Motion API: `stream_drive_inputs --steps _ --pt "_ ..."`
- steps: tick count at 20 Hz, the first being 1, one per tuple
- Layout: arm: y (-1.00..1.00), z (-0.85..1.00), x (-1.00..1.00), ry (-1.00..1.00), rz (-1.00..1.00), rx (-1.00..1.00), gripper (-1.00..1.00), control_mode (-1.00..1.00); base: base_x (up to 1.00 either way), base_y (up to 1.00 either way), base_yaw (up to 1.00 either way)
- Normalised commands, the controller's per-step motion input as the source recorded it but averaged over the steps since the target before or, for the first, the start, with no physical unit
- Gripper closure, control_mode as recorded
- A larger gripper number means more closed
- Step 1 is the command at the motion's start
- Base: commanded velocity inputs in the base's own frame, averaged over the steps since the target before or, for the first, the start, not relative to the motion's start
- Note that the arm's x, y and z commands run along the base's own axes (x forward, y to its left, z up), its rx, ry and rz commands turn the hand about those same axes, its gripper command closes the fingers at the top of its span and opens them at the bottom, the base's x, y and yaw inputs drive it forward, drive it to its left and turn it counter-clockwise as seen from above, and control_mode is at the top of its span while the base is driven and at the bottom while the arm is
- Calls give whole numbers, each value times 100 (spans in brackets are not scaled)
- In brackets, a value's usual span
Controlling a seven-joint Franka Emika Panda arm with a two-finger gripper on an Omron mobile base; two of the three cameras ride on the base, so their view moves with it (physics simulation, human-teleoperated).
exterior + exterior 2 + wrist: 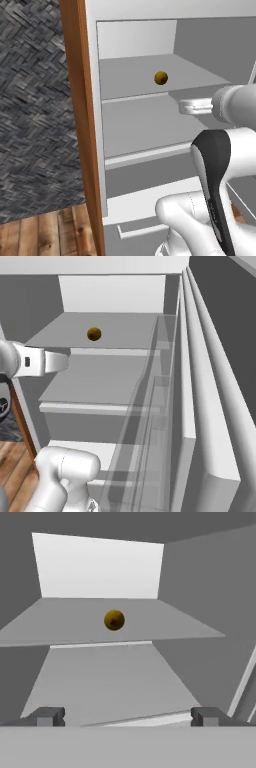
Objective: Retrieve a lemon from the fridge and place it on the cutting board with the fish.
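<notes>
Fridge point(92, 125): door already swung open, pale grey inside on show, wood-brown side panel at its left edge.
Lemon point(161, 78): small dark-yellow ball resting on the upper shelf point(130, 75), toward the front, nothing touching it.
Gripper point(127, 716): fingers spread wide apart and empty, levelled at the lower shelf point(145, 125), aimed inward with the lemon above and ahead of it in the hand view.
Gap: gripper well apart from the lemon; it sits one shelf lower and nearer the front.
Done so far: fridge reached and opened, arm pushed into the opening.
Left to do: rise to the upper shelf, close on the lemon, draw it out, carry it to the cutting board with the fish and set it down.
Progress judged: early, the fetch itself not yet begun.
</notes>
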Motion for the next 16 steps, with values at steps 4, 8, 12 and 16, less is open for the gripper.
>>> stream_drive_inputs --steps 4,8,12,16 --pt "0 54 24 -13 8 -1 -100 -100 0 0 0" --pt "0 10 49 0 0 1 -100 -100 0 0 0" --pt "0 0 41 0 0 0 -100 -100 0 0 0" --pt "0 0 41 0 -1 6 -100 -100 0 0 0"
